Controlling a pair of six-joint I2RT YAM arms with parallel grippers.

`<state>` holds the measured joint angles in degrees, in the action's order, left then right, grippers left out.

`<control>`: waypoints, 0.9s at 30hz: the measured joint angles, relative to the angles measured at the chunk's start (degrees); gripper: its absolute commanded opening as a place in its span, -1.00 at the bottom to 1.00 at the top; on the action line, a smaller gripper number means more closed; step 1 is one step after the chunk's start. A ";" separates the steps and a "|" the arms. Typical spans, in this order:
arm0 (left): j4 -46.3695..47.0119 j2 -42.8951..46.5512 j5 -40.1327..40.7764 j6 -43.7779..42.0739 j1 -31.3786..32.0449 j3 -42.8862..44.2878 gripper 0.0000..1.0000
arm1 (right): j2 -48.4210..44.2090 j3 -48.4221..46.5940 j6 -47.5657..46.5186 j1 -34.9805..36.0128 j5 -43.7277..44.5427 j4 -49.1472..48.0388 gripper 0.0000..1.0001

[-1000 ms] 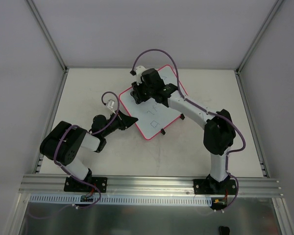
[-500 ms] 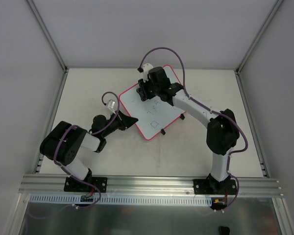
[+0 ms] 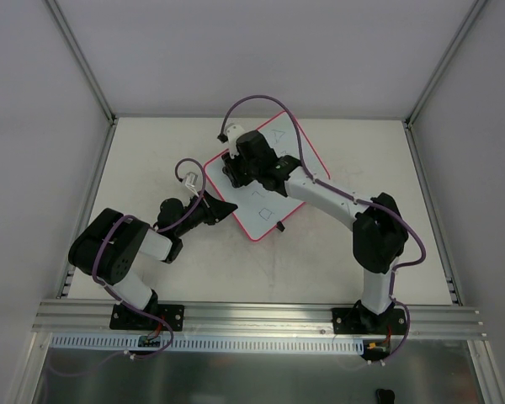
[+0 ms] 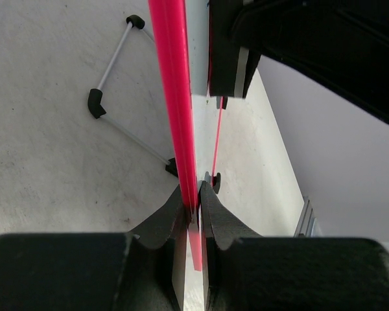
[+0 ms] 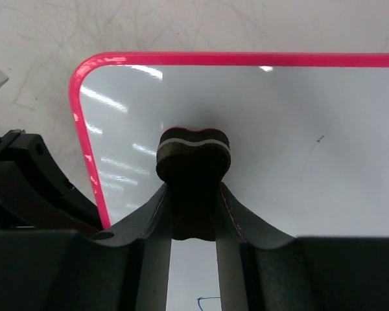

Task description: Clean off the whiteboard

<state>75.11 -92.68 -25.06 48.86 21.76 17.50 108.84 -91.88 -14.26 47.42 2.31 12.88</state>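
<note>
**A:** Looking down from above and asking first for the whereabouts of the whiteboard [image 3: 251, 220].

**B:** Lying near the middle of the table [image 3: 151, 151], turned corner-up like a diamond, with a pink-red frame [image 4: 172, 97] all round. Faint pen marks on the white: a triangle [image 3: 278, 132] toward 1 o'clock, a small square [image 3: 267, 212] toward 6 o'clock. Two black clips [image 3: 280, 227] on the edge between 4 and 6 o'clock.

**A:** And the left gripper [image 3: 222, 207]?

**B:** Reaching in low from 8 o'clock of the board. Clamped on the board's rim: in the left wrist view, board seen edge-on, both fingers [image 4: 161, 223] pinched tight against the pink strip.

**A:** Then the right gripper [image 3: 236, 165]?

**B:** Over the board, close to its 9 o'clock corner, arm stretched in from 4 o'clock. Closed around a black eraser [image 5: 193, 152], gripped between the two fingers, its far end down at the white surface just inside the rounded corner of the frame. A scrap of blue ink [image 5: 207, 301] at 6 o'clock in the right wrist view, partly hidden between the fingers.
</note>
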 measured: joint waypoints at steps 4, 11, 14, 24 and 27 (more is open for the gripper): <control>-0.02 0.02 0.00 0.00 0.02 -0.02 -1.00 | 0.00 0.24 -0.79 1.53 -0.57 0.22 -1.00; -0.02 0.02 0.00 -0.02 0.02 0.00 -1.00 | -0.15 0.63 -1.68 2.99 -1.99 0.90 -1.00; -0.02 0.02 0.00 -0.02 0.02 0.00 -1.00 | -0.22 0.76 -1.53 2.60 -2.97 0.90 -1.00; 0.07 0.02 0.17 -0.04 0.26 0.07 -1.00 | -2.08 3.72 1.68 -3.80 -10.23 1.18 -1.00; 0.07 0.02 0.20 -0.04 0.28 0.15 -1.00 | -2.25 4.00 2.03 -7.15 -12.15 1.84 -1.00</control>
<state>75.18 -92.66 -24.86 48.82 22.04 17.65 106.59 -87.88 -12.23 40.27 -9.85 14.72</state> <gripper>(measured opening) 0.081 0.311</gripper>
